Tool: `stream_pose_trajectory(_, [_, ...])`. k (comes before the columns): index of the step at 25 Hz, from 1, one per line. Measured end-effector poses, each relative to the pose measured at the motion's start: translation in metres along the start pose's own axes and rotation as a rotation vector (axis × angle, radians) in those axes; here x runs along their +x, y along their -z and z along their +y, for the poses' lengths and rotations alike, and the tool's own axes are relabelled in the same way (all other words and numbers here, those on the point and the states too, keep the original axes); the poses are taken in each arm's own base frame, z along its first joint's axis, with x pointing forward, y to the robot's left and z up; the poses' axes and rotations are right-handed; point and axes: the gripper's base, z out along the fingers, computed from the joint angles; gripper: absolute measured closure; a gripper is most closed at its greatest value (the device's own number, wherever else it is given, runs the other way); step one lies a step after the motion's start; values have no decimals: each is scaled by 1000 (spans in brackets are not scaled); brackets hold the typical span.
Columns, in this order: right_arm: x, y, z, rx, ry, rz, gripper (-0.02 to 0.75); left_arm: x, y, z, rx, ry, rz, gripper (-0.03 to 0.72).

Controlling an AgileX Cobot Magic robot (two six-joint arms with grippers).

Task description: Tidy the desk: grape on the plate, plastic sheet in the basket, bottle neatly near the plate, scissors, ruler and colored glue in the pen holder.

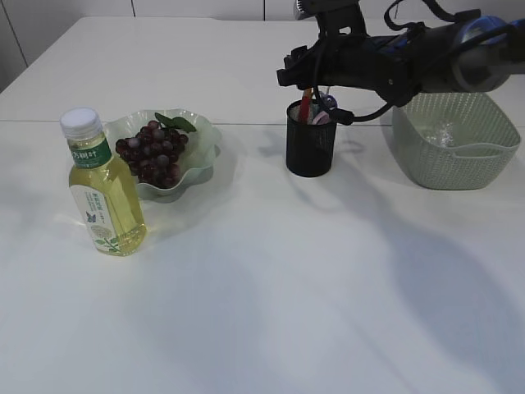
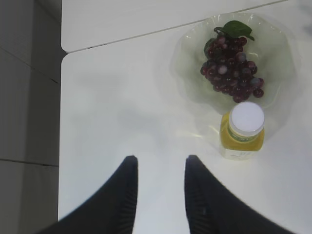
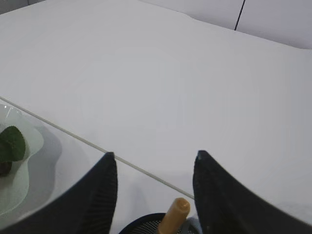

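The dark grapes (image 1: 153, 153) lie on the pale green plate (image 1: 203, 131). The yellow bottle (image 1: 102, 193) stands upright just left of and in front of the plate. The black mesh pen holder (image 1: 310, 148) holds an orange-red glue stick (image 1: 306, 105) and purple scissors handles (image 1: 326, 104); I cannot make out the ruler. The clear plastic sheet (image 1: 443, 131) lies in the green basket (image 1: 455, 164). My right gripper (image 3: 155, 157) is open and empty just above the holder, over the glue tip (image 3: 175, 213). My left gripper (image 2: 158, 161) is open and empty, high above the table near the bottle (image 2: 243, 129) and grapes (image 2: 231, 68).
The right arm (image 1: 410, 57) reaches across from the right over the basket and holder. A seam between two white tabletops (image 1: 246, 123) runs behind the plate and holder. The table's left edge (image 2: 61, 122) shows in the left wrist view.
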Motion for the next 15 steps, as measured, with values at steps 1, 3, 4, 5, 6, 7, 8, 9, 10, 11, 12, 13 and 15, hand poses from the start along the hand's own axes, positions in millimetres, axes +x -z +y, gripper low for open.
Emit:
stream_pose_trajectory(1, [0,0,0,1,0,5,321,0,0,0,0,0,0,447])
stream_pose_trajectory(3, [2,1,-1,6,0,29,309,0,0,0,0,0,0,447])
stream_pose_trajectory(4, [-1,3,-2,11,-6,35,308,0,0,0,0,0,0,447])
stream_pose_trajectory(5, [-5,7,-3,20,-19,48,307,0,0,0,0,0,0,447])
stream_pose_trajectory(6, [-12,13,-5,29,-30,60,307,0,0,0,0,0,0,446])
stream_pose_trajectory(7, [-23,22,-7,39,-42,60,307,0,0,0,2,1,0,445])
stream_pose_trajectory(8, [-36,34,-10,52,-52,62,307,0,0,-1,10,3,1,441])
stream_pose_trajectory(9, [-49,47,-13,65,-63,71,307,0,0,-2,17,5,2,430])
stream_pose_trajectory(10, [-59,60,-16,79,-75,96,307,0,0,-2,24,8,3,412])
stream_pose_trajectory(11, [-72,76,-18,90,-88,108,307,0,0,-4,35,5,4,388])
stream_pose_trajectory(12, [-82,93,-20,105,-102,140,307,0,1,-6,49,6,5,364])
stream_pose_trajectory(13, [-89,107,-22,117,-116,183,307,1,1,-7,66,7,7,336])
stream_pose_trajectory(15, [-105,142,-26,135,-151,240,307,1,1,-12,117,21,14,295])
